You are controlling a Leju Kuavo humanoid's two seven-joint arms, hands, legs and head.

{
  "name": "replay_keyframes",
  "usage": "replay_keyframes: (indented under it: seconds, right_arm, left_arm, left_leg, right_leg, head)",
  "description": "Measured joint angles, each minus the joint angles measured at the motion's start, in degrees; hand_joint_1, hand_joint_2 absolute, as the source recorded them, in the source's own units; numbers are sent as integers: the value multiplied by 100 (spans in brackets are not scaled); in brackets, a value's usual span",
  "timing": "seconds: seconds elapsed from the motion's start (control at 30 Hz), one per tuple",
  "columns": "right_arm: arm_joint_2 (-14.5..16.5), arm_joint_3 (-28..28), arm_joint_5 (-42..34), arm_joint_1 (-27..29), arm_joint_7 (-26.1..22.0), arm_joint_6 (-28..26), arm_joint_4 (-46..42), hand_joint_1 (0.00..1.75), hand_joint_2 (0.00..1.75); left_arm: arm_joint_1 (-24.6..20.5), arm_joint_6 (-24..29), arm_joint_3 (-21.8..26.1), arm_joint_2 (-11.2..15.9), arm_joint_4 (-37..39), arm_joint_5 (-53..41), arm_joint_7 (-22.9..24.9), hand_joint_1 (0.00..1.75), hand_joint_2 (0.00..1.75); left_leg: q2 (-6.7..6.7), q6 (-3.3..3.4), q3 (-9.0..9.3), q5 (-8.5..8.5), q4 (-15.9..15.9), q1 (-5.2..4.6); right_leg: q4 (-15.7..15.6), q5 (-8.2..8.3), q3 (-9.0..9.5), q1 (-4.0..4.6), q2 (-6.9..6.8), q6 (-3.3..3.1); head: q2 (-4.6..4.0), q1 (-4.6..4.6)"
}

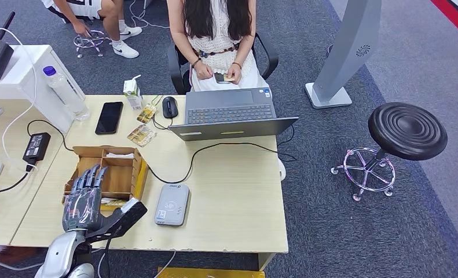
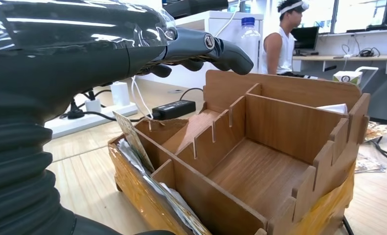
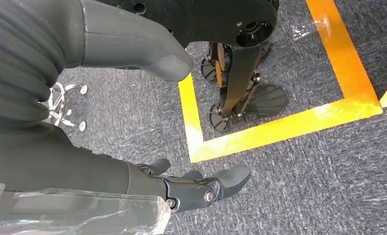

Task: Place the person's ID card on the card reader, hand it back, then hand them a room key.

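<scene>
My left hand (image 1: 83, 200) hovers flat over the near end of a wooden divided box (image 1: 120, 174), fingers spread and holding nothing. In the left wrist view its fingers (image 2: 206, 48) reach above the box (image 2: 279, 122), where a card (image 2: 132, 138) stands in the near slot. The grey card reader (image 1: 172, 204) lies on the desk just right of the box, with nothing on it. Across the desk a seated person (image 1: 219, 35) holds a small card and a dark object (image 1: 224, 77) in their lap. My right hand (image 3: 59, 156) hangs beside my body over the carpet, empty, with loosely bent fingers (image 3: 206, 188).
An open laptop (image 1: 232, 113) stands at the far edge, its cable looping toward the box. A phone (image 1: 109, 117), mouse (image 1: 169, 106), carton (image 1: 132, 92), snack packets (image 1: 140, 134), bottle (image 1: 67, 92) and power adapter (image 1: 36, 147) lie at the back left. A black stool (image 1: 407, 130) stands to the right.
</scene>
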Motion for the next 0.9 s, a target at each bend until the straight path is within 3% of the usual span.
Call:
replay_keyframes:
  seconds: [0.63,0.77,0.9]
  right_arm:
    - [2,-78,2,0,2,1,0,0,175]
    - [2,-79,15,0,1,2,0,0,175]
    - [2,-79,39,-1,-8,2,0,0,175]
  left_arm:
    - [0,-68,2,0,-5,-13,67,0,175]
    - [-1,-93,2,0,-4,-7,53,175,175]
    - [-2,-110,2,0,-4,30,-13,175,175]
  left_leg:
    - [0,0,0,0,0,0]
    - [0,0,0,0,0,0]
    - [0,0,0,0,0,0]
  right_leg:
    - [0,0,0,0,0,0]
    - [0,0,0,0,0,0]
    - [0,0,0,0,0,0]
  head:
    - [0,0]
    - [0,0]
    - [0,0]
